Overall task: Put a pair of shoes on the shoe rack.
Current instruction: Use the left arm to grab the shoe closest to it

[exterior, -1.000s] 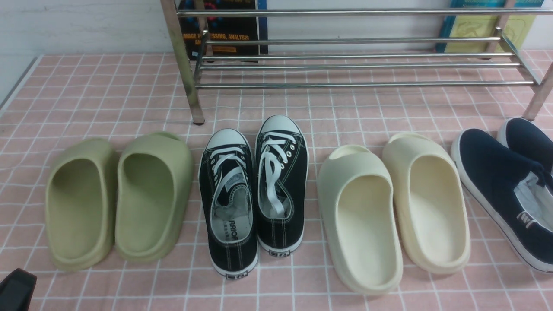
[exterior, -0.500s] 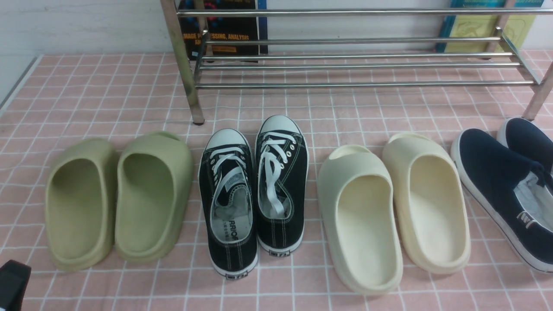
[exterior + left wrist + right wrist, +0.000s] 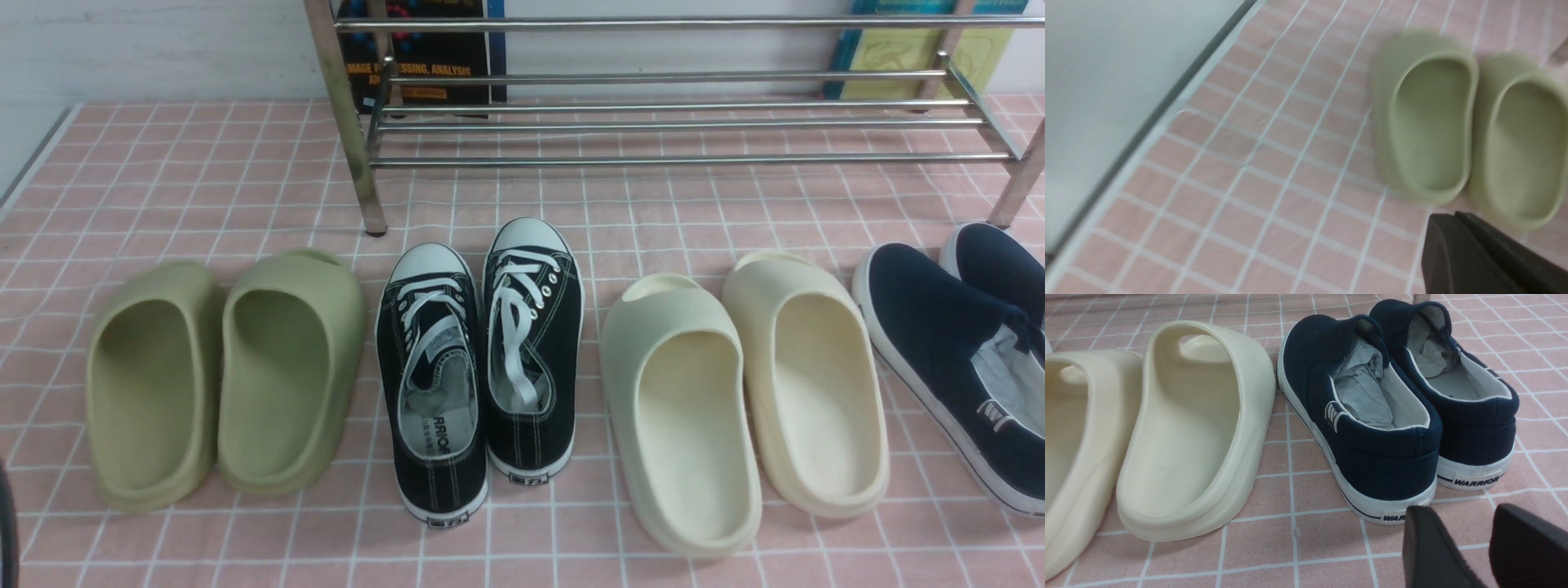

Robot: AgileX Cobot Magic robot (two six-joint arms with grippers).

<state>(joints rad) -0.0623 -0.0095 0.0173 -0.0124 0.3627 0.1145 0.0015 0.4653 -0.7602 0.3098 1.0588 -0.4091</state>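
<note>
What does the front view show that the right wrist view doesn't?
Only front: the black sneakers, green slides, books and the rack's rails.
Only right wrist: the right gripper, its jaws apart, and the "WARRIOR" heel labels.
Both: the cream slides, navy slip-ons and tiled floor.

Front view: looking forward and steeply down from between the two arms, far enough back to take in the whole row of footwear, with the steel shoe rack (image 3: 686, 161) along twelve o'clock. Left wrist view: aimed down past the left gripper (image 3: 1457, 220), sharing the olive slides (image 3: 147, 392) at nine o'clock in the front view. Right wrist view: closer and lower, sharing the cream slides (image 3: 694, 425) and navy slip-ons (image 3: 939, 327), towards three o'clock there.
</note>
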